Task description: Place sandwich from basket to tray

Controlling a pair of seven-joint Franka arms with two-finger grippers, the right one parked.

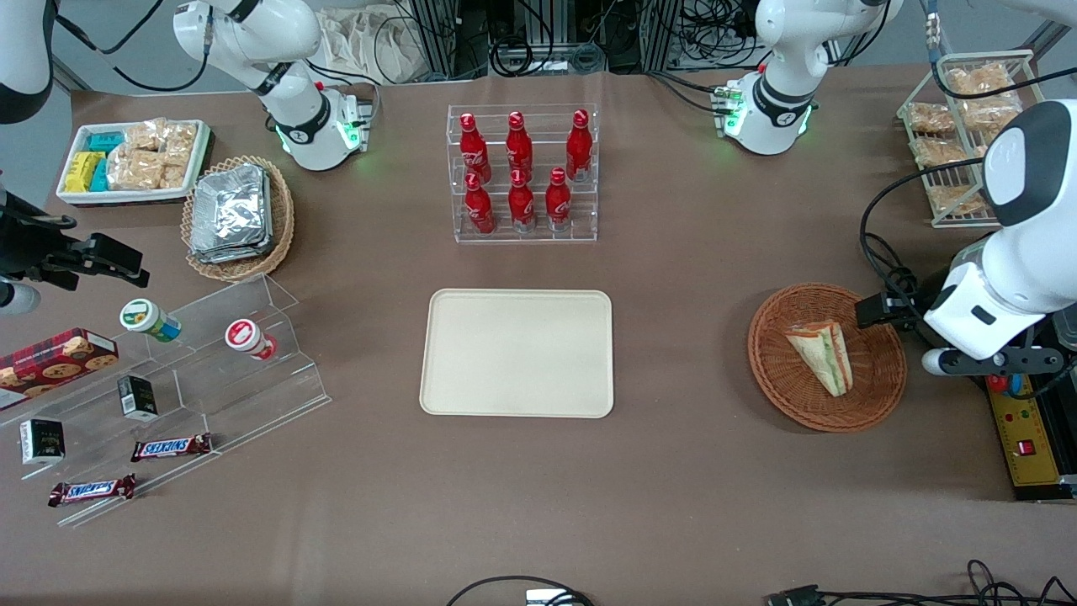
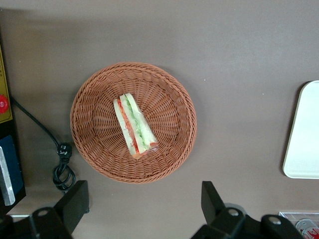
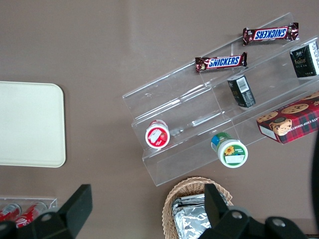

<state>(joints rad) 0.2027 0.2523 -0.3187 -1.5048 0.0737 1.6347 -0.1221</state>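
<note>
The sandwich [image 1: 823,355] [image 2: 133,126], a clear-wrapped wedge with green and orange-red filling, lies on its side in the round reddish-brown wicker basket [image 1: 875,396] [image 2: 174,94]. The basket stands toward the working arm's end of the table. My gripper [image 1: 879,311] [image 2: 144,204] hangs high above the table, over the basket's rim, and is open wide with nothing between its fingers. The cream tray [image 1: 517,353] [image 2: 305,134] lies flat mid-table with nothing on it, about a basket's width away from the basket.
A clear rack of red bottles [image 1: 523,172] stands farther from the front camera than the tray. A yellow control box [image 1: 1025,438] and a black cable [image 2: 62,159] lie beside the basket. A wire rack of snack bags [image 1: 968,135] stands at the working arm's end.
</note>
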